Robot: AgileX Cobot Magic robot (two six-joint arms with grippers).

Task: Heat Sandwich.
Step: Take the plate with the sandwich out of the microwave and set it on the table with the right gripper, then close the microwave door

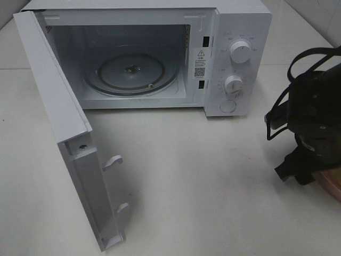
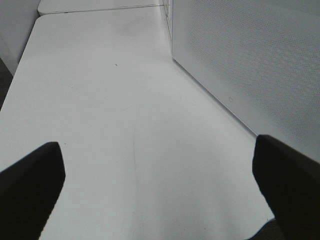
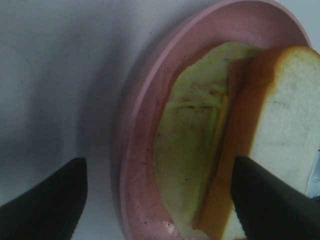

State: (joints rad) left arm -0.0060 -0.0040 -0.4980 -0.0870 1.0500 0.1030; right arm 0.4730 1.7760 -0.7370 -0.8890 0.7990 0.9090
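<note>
The sandwich [image 3: 215, 150] is seen lying on the pink plate [image 3: 140, 165], under the right gripper [image 3: 155, 200], whose jaws are spread wide around it without touching. The left gripper [image 2: 160, 190] is held open over the table [image 2: 125, 125], beside the microwave [image 1: 160, 53], whose door [image 1: 58, 122] is swung open toward 7 o'clock.

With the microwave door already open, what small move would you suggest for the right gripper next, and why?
Probably lower the right gripper and close it on the rim of the pink plate. Its jaws stand open and empty right above the plate, the sandwich lies on the plate, and the microwave is open with its turntable bare.
</note>
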